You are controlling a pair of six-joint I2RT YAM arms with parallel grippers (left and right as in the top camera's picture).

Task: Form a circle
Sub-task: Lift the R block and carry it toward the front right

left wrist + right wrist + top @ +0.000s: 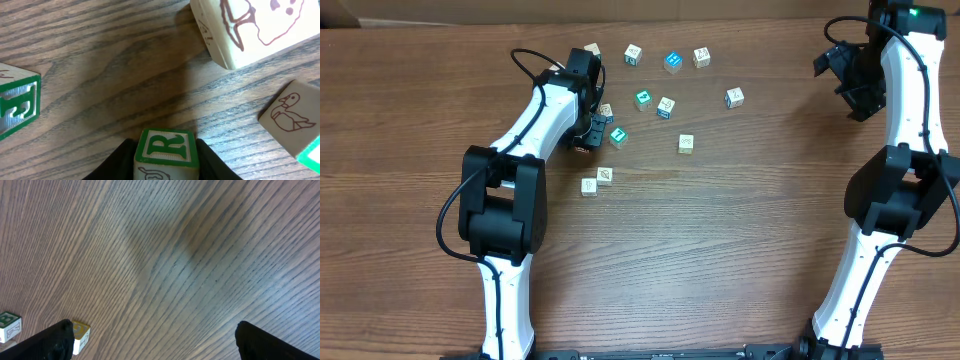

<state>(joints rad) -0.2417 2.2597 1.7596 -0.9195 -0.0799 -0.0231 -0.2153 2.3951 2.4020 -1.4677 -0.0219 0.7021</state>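
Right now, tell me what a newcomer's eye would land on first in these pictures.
The loose scatter of small pale wooden cubes, some teal-faced, spread across the upper middle of the brown wood-grain table. The white-and-black left arm reaches into it, the left end effector straddling a wooden cube with a green letter R. The right end effector hangs wide open at the far right.

You're looking down on a brown wood-grain tabletop (720,250) that fills nearly the whole overhead view, its grain running from 9 o'clock to 3 o'clock. Along the 12 o'clock edge you'll see a flat tan strip (470,12), with a paler patch (335,10) toward 10 o'clock. The light is soft and even, and shadows on the wood are faint and blurred.
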